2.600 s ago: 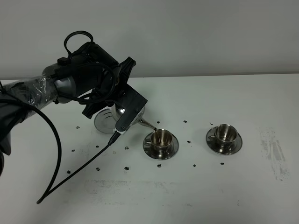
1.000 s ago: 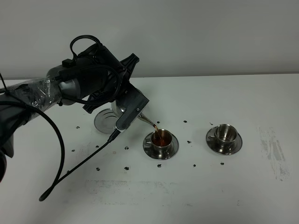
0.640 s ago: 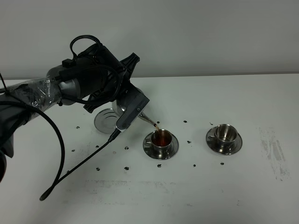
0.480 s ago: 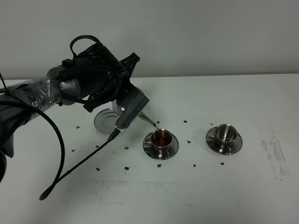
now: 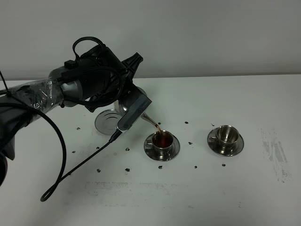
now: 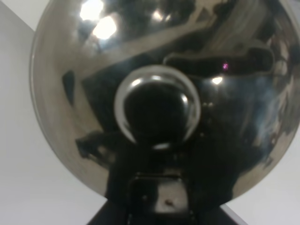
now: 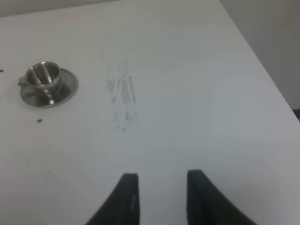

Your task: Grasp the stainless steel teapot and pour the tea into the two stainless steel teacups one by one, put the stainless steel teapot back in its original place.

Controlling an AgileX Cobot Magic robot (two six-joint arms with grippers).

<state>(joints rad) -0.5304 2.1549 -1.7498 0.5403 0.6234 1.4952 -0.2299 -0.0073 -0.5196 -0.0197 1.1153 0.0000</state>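
My left gripper (image 5: 126, 104) is shut on the stainless steel teapot (image 5: 121, 107) and holds it tilted above the table. Its thin spout (image 5: 151, 123) points down at the left teacup (image 5: 162, 140). A brown stream falls into that cup, which holds dark tea on its saucer (image 5: 162, 151). The right teacup (image 5: 226, 135) stands empty on its saucer. The round trivet (image 5: 106, 122) lies bare to the left of the pot. The left wrist view is filled by the pot's lid and knob (image 6: 157, 105). My right gripper (image 7: 161, 197) is open and empty, away from the right cup (image 7: 44, 77).
A black cable (image 5: 70, 167) loops from the left arm over the table's left front. Small black dots (image 5: 127, 149) are scattered around the cups. A grey scuff mark (image 5: 275, 155) lies at the right, also seen in the right wrist view (image 7: 123, 101).
Tea has risen in the left cup, from nearly empty to dark and well filled. The left arm has lifted the pot slightly and tilted it further. The right cup has not moved.
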